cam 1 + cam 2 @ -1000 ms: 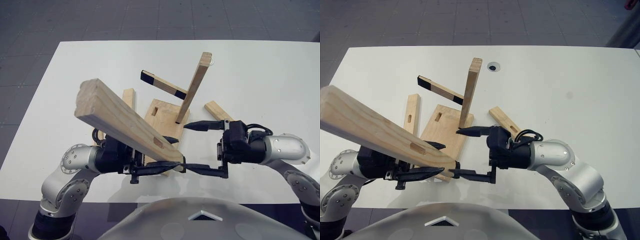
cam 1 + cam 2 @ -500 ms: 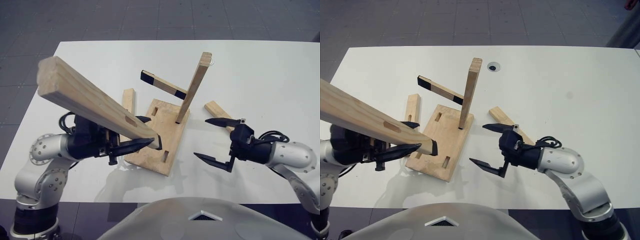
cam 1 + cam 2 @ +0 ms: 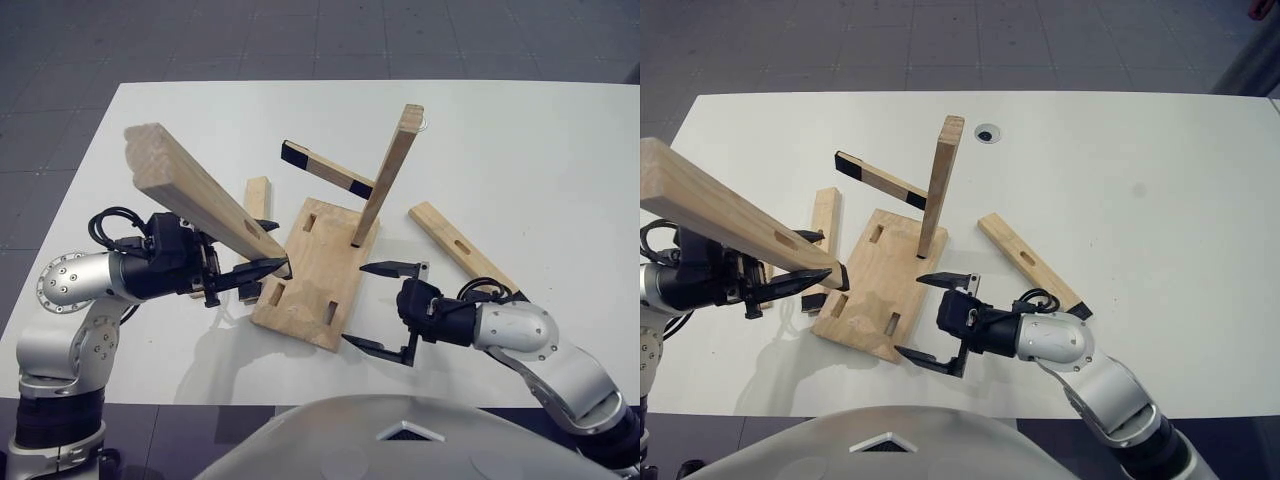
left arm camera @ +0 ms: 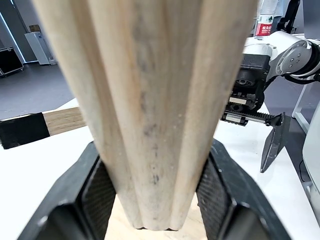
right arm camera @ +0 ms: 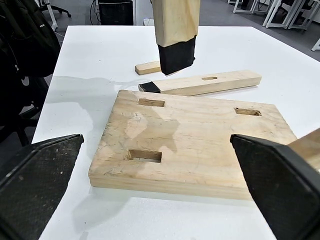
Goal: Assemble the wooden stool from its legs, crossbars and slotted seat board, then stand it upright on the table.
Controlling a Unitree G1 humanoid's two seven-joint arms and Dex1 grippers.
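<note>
L grip [image 3: 268, 244] clamps leg [image 3: 190, 190], tilted | R grip [image 3: 357, 304] jaws wide, by seat board [image 3: 310, 285]

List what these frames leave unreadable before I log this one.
- Left wrist view: the held leg blocks nearly all of the seat board.
- Head views: held leg and left gripper cover most of the leg lying left of the board.
- How deep the upright leg sits in its slot: hidden inside the board.

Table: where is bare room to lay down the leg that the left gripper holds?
Free: the right part of the table, beyond the loose leg; also the far strip behind the upright leg. Crowded: around the seat board, between the left gripper, with the held leg, and the open right gripper.
</note>
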